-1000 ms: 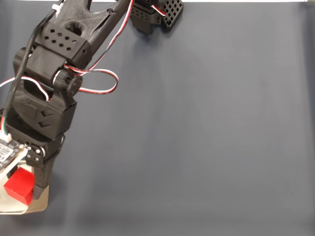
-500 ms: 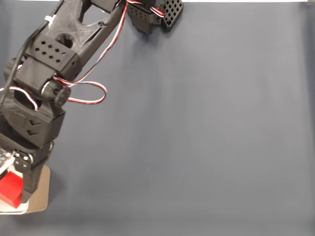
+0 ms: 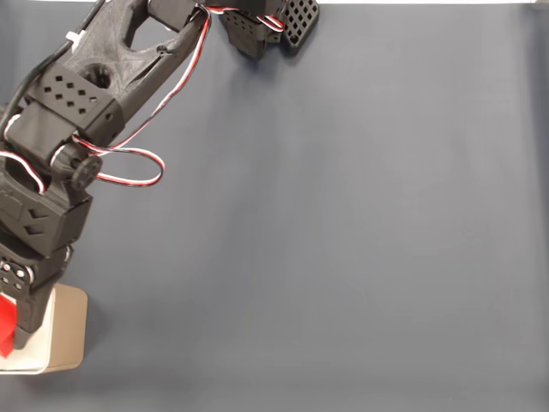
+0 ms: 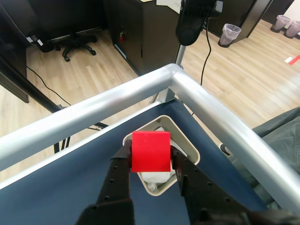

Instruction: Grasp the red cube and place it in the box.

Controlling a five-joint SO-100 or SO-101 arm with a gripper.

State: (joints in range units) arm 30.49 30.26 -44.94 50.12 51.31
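In the wrist view my gripper (image 4: 150, 157) is shut on the red cube (image 4: 150, 151), one black finger (image 4: 121, 164) on each side of it. The cube hangs above the beige box (image 4: 188, 146), whose white interior shows just behind and under it. In the fixed view the black arm reaches down the left side to the box (image 3: 67, 339) at the bottom-left corner. Only a sliver of the red cube (image 3: 5, 322) peeks out at the left edge there, beside the gripper (image 3: 10, 319).
A silver metal frame (image 4: 187, 89) runs along the table's corner just beyond the box, with open floor below it. In the fixed view the arm's black base (image 3: 266, 26) sits at the top, on the dark blue mat (image 3: 343, 240).
The arm has swung further left, carrying the red cube with it. The cube has slid almost out of the fixed view's left edge, and more of the box's right side is uncovered.
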